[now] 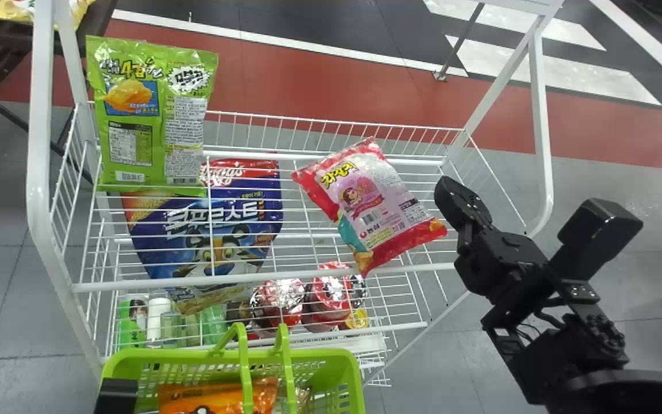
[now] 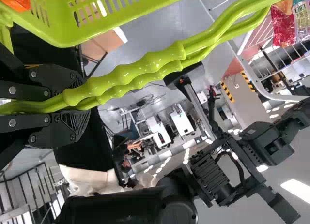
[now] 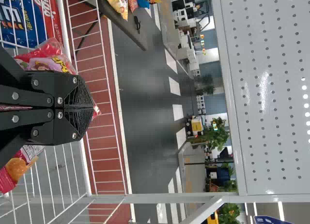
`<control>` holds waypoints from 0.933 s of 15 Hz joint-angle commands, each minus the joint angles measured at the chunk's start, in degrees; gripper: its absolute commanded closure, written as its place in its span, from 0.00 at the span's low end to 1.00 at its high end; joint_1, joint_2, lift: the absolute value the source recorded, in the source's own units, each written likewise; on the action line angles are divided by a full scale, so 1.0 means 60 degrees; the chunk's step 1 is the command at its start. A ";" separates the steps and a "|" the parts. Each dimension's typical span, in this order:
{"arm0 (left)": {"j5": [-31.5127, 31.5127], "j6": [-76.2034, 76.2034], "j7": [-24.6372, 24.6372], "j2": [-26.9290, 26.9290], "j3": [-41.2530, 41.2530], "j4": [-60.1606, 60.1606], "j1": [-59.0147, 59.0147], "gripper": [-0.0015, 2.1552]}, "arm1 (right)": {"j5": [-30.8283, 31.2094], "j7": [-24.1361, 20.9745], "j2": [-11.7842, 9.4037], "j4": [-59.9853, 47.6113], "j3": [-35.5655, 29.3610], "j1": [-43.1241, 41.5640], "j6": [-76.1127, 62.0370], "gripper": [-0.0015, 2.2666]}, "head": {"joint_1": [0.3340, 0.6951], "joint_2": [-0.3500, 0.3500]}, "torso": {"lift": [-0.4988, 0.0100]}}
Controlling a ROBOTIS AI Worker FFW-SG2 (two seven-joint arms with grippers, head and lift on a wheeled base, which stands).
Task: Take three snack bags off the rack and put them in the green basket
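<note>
Red and pink, the snack bag point(image 1: 368, 201) lies on the rack point(image 1: 153, 283), at the left of the right gripper point(image 3: 89, 108) and lower than it. This gripper's fingers are pressed together, nothing seen between them. Better to spread them wide first, go down around the puffed middle, and squeeze softly. The left gripper point(image 2: 82, 104) pinches the green basket point(image 1: 319, 356) by its handles point(image 2: 135, 76).
</note>
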 commanded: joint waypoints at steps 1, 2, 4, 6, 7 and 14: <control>-0.0004 0.0008 0.0010 -0.0016 -0.0020 0.0012 -0.0031 0.72 | -0.0023 0.0068 -0.0012 0.0074 -0.0085 -0.0169 0.0127 0.94 | 1.00 0.00 | 0.95; -0.0004 0.0008 0.0010 -0.0002 -0.0020 0.0012 -0.0031 0.72 | 0.0050 0.0083 -0.0027 0.0133 -0.0085 -0.0374 0.0303 0.82 | 1.00 0.00 | 0.95; -0.0004 0.0037 0.0010 0.0013 -0.0005 0.0012 -0.0031 0.72 | 0.0401 0.0991 -0.0100 0.0425 -0.0188 -0.1854 0.3555 0.11 | 1.00 0.00 | 0.95; -0.0004 0.0008 0.0010 -0.0002 -0.0020 0.0041 -0.0016 0.72 | 0.1280 0.1841 -0.0130 0.0953 0.0003 -0.3685 0.6397 0.00 | 1.00 0.00 | 0.95; -0.0004 0.0008 -0.0020 0.0013 -0.0020 0.0085 -0.0016 0.72 | 0.1793 0.2002 -0.0144 0.1231 0.0281 -0.4344 0.6866 0.00 | 1.00 0.00 | 0.95; 0.0245 -0.0198 -0.0195 0.0028 0.0244 0.0392 -0.0119 0.72 | 0.3390 0.2353 -0.0305 0.3575 0.1160 -0.6278 0.7188 0.03 | 1.00 0.00 | 0.95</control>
